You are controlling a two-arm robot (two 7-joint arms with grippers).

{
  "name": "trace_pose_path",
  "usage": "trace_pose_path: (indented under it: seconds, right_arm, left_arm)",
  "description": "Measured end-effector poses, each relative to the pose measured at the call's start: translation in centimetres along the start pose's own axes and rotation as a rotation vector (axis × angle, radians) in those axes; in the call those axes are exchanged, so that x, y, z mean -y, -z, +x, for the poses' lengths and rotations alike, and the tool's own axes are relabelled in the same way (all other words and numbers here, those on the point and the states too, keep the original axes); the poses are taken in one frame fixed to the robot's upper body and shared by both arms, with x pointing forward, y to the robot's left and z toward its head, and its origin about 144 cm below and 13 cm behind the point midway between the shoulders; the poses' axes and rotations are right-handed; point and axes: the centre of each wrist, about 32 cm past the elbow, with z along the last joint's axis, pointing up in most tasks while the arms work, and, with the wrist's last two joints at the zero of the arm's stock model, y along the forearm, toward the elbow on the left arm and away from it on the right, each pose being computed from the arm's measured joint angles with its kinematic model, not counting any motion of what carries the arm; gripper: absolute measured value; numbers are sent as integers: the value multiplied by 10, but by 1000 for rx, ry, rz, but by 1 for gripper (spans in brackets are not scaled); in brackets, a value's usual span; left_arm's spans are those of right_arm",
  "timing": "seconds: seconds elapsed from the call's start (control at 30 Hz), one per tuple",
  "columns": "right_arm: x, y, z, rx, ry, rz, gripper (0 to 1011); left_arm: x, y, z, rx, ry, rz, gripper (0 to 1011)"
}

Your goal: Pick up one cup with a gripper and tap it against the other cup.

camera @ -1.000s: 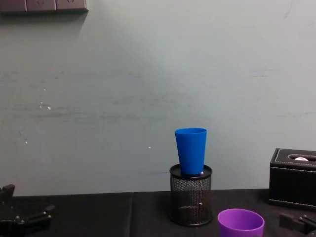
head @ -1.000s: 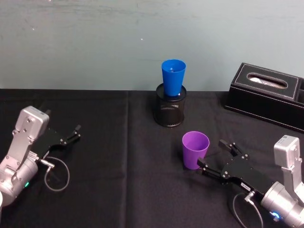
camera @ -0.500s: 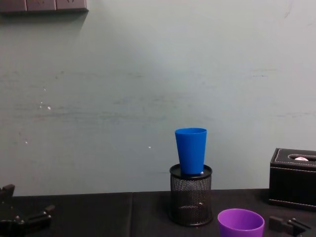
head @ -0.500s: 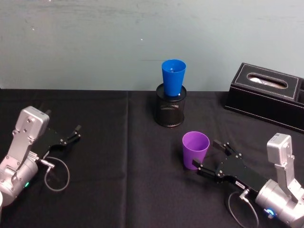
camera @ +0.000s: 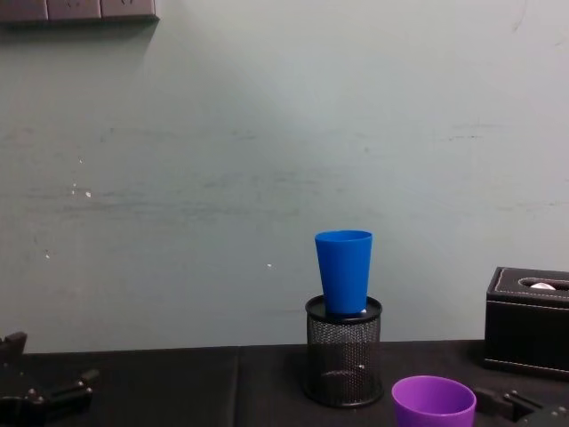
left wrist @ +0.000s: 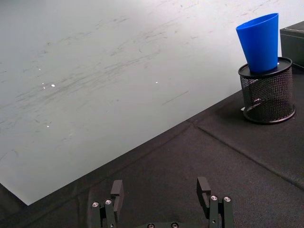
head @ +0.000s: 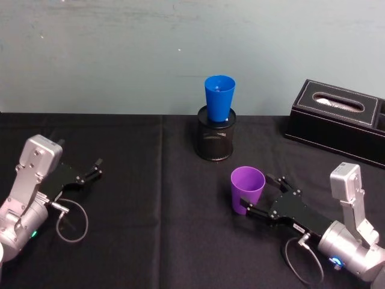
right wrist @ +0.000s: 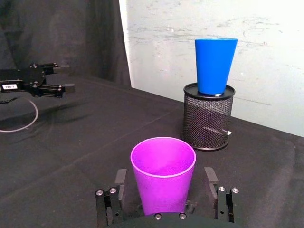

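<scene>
Purple cup (head: 247, 188), bright blue cup (head: 219, 96), black mesh holder (head: 215, 144), black tablecloth (head: 150, 198)

base of the blue cup (head: 219, 96) on top of the mesh holder (head: 215, 143)

Soft, even room light; the wall (head: 90, 48) behind the blue cup (head: 219, 96) is bright; the black cloth (head: 150, 211) below it shows only faint shadows.

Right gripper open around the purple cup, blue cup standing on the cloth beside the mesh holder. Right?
No: the blue cup sits on the mesh holder, not beside it, per the right wrist view. The right gripper is open around the purple cup.
</scene>
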Motion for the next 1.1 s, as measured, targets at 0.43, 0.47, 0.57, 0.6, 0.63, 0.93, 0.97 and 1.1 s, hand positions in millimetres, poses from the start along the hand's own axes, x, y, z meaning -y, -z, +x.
trace_pose_path:
  seconds: [0.43, 0.47, 0.57, 0.6, 0.63, 0.93, 0.97, 1.1]
  right_arm:
    - [-11, 3, 6, -10, -17, -10, 1003]
    - [-12, 3, 6, -10, -18, -9, 1003]
    - [-14, 4, 7, -11, -18, -6, 1003]
    - [-15, 4, 8, -10, -18, -5, 1003]
    - [-15, 4, 8, -9, -18, -3, 1003]
    - [-21, 2, 11, -2, -27, 7, 1003]
    - [-22, 2, 11, -2, -29, 7, 1003]
    - [-24, 2, 12, 0, -34, 7, 1003]
  left_arm:
    - [0, 0, 0, 0, 0, 0, 1011]
    - [0, 0, 0, 0, 0, 0, 1011]
    - [0, 0, 0, 0, 0, 0, 1011]
    - [0, 0, 0, 0, 0, 0, 1011]
    - [0, 0, 0, 0, 0, 0, 1011]
    - [0, 0, 0, 0, 0, 0, 1011]
    - [0, 0, 0, 0, 0, 0, 1011]
    - [0, 0, 0, 0, 0, 0, 1011]
